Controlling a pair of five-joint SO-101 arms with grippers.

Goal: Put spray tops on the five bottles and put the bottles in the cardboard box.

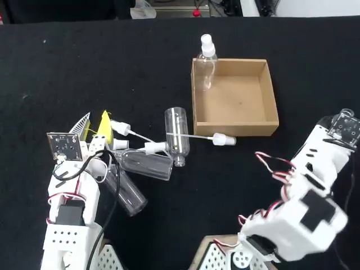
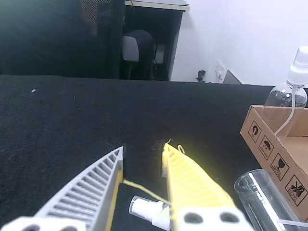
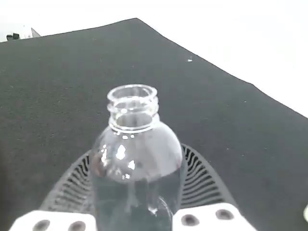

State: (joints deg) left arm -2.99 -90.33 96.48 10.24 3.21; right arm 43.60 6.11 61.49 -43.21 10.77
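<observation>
Black table [image 1: 67, 67], both arm bases at its 6 o'clock edge.

Left arm [image 1: 70, 208] at 7 o'clock, reaching toward 12. Left gripper [image 2: 143, 149] is part open, grey and yellow fingers apart with nothing clamped. In the left wrist view a white spray top [image 2: 149, 211] lies on the table under the gap, close to the yellow finger [image 2: 192, 187].

Right arm [image 1: 304, 214] at 5 o'clock, wrist up near the 3 o'clock edge. Right gripper [image 3: 138, 159] is clamped around a clear uncapped bottle [image 3: 134, 125], neck open and pointing away from the wrist.

Cardboard box [image 1: 235, 128] at about 1 o'clock from table centre, open top. Capped bottle [image 1: 206, 64] stands upright in the box's 11 o'clock corner, spray top on.

Three bare bottles lie on the table:
- first bottle [image 1: 176, 134], just off the box's 9 o'clock wall, neck toward 6 o'clock
- second bottle [image 1: 145, 163], at 7 o'clock from the first, lying crosswise
- third bottle [image 1: 126, 194], at 7 o'clock from the second, partly under the left arm

Loose tops in the high view:
- long-tube top [image 1: 224, 139], just off the box's 6 o'clock wall, its tube running toward 9 o'clock across the first bottle
- middle top [image 1: 154, 148], touching the second bottle's upper edge
- near top [image 1: 121, 128], just beside the yellow finger

Cannot tell whether the top under the left gripper is one of these.
</observation>
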